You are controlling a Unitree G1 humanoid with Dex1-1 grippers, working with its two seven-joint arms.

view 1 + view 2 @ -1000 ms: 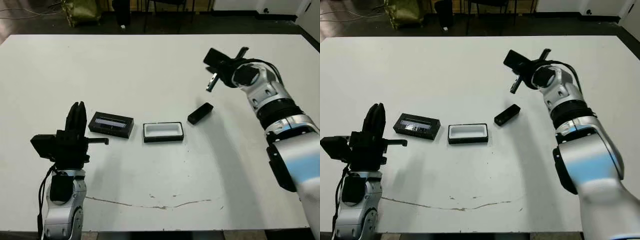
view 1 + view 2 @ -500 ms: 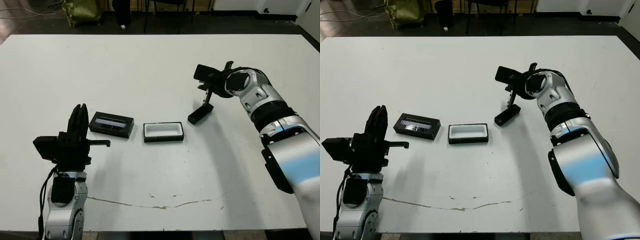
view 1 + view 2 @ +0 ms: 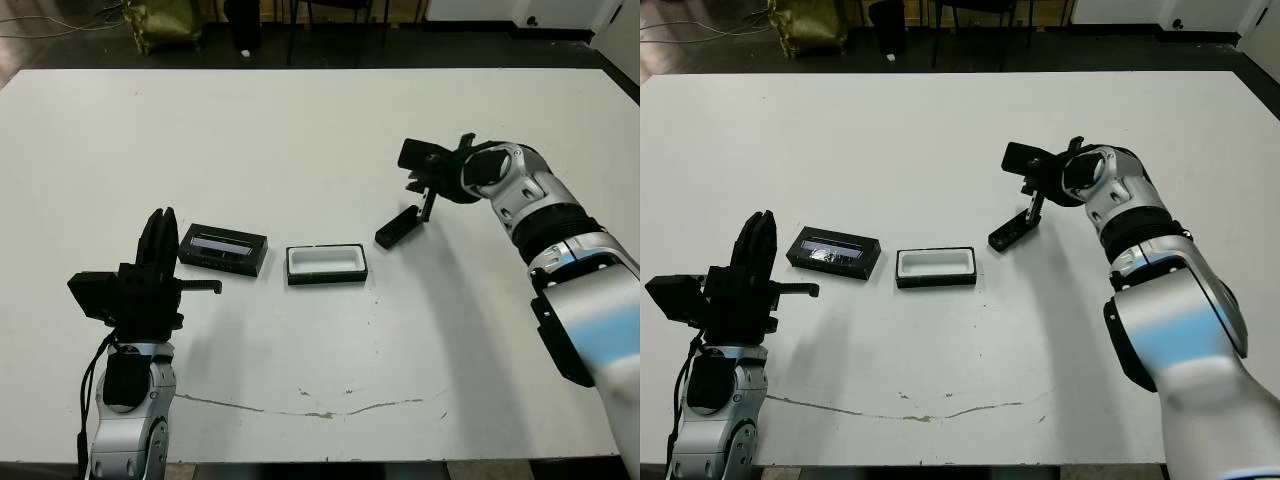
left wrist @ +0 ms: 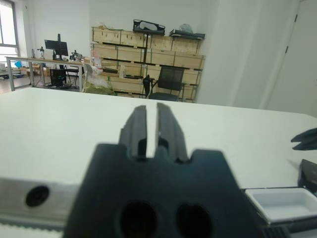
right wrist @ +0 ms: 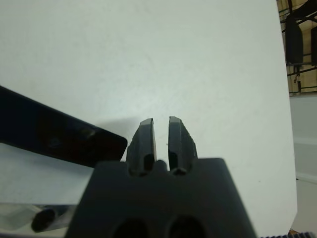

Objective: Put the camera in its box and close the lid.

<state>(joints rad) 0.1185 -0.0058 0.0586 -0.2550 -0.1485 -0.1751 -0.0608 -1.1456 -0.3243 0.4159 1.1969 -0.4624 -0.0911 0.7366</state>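
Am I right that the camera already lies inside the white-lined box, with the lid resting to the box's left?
Not quite: the camera lies on the table to the right of the box, which holds nothing, as the left eye view shows. The lid does rest to the box's left.

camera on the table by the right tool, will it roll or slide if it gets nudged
The camera is a slim flat-sided bar lying flat, so it probably won't roll. On the smooth white table it would more likely slide or pivot, especially if the right tool pushes near one end. It looks rigid, so unlikely to flex.
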